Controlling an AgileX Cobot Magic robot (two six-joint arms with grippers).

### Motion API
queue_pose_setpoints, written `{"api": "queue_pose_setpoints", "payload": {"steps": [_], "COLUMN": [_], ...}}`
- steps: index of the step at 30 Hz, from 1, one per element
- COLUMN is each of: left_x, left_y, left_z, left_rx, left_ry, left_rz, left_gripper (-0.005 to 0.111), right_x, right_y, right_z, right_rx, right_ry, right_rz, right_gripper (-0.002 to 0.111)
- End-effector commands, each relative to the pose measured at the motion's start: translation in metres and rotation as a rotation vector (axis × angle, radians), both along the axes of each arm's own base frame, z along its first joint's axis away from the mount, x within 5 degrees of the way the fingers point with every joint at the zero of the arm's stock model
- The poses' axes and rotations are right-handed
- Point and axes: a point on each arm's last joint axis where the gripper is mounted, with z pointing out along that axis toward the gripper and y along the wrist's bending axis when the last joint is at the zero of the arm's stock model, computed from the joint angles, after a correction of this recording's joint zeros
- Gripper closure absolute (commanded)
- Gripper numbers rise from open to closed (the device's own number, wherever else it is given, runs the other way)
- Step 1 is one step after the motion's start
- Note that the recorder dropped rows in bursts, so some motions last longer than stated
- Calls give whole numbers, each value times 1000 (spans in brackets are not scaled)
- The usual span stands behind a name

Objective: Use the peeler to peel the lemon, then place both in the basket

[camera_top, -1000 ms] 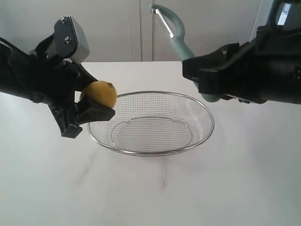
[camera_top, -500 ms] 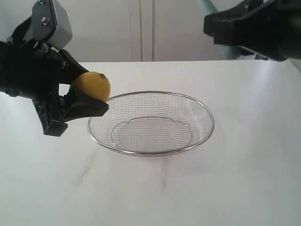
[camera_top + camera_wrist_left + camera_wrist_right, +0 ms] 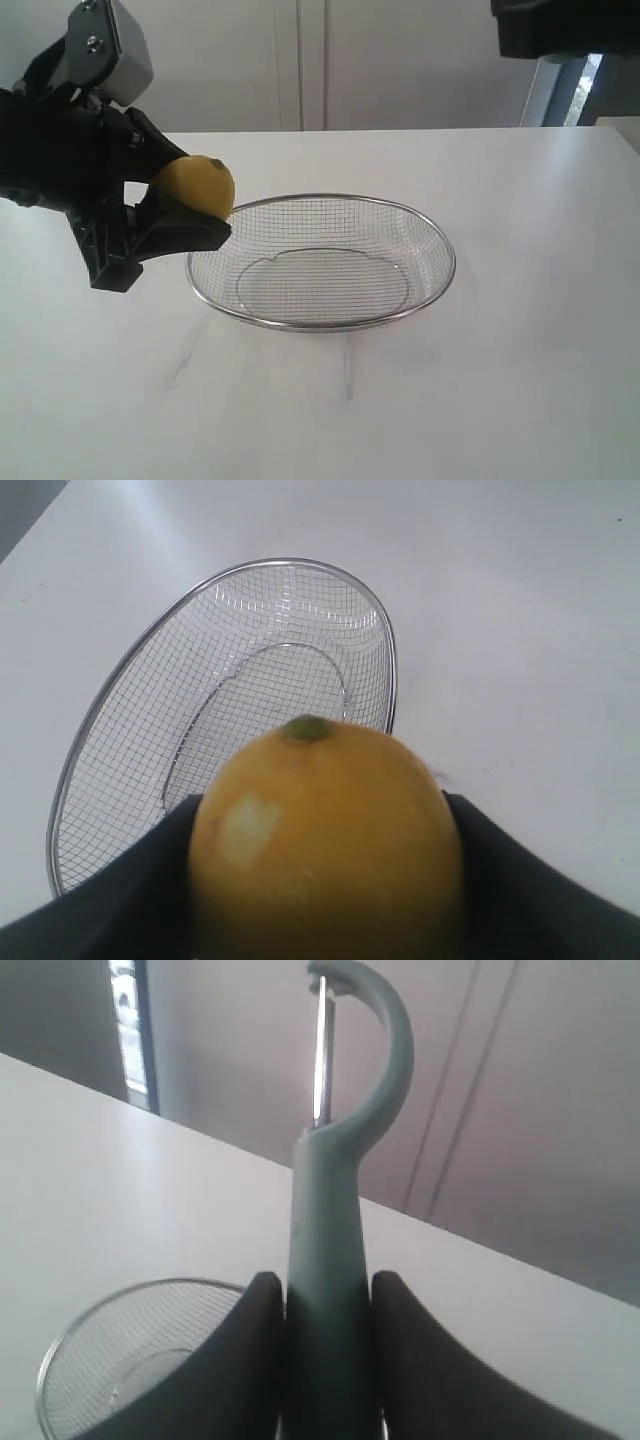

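Yellow and round, the lemon [image 3: 197,183] is squeezed between the two black fingers of my left gripper [image 3: 190,205], which are closed tight on its sides. I hold it up off the white table [image 3: 500,400], just by the left rim of the basket [image 3: 445,262]. It has a small green nub at its tip and a pale patch on its skin. The basket is a shallow oval of thin silver wire mesh with a thicker rim. My right gripper [image 3: 325,1370] is pinched on the peeler [image 3: 325,1240]. Its grey-green plastic handle sticks out past my fingers and ends in a curved loop with a thin metal blade.
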Motion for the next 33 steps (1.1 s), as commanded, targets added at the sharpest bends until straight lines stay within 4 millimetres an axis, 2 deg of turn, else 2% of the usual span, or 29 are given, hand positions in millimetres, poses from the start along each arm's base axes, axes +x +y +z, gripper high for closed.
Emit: {"api": "queue_pose_setpoints", "payload": {"steps": [1,7,13,22,33], "left_x": [-4,-4,-4,-2,-4], "left_y": [1,1,1,1,0], "left_z": [3,3,3,3,3], "left_rx": [-24,-24,-24,-24,-22], "left_ry": [14,14,14,8,19], "left_rz": [0,0,0,7,-5], "left_gripper": [107,107,107,107,107], "right_x": [24,56,76,99,112], "right_y": [-10,-1,7,17,24], "right_z": [-13,-45,-61,-75,-96], "right_rx": [-81,-196,-216,-197,-162], "right_ry": [109,320,384,366,438], "right_rz": [-136,-172,-169,-156,-177], "right_gripper": [108,108,108,108,108]}}
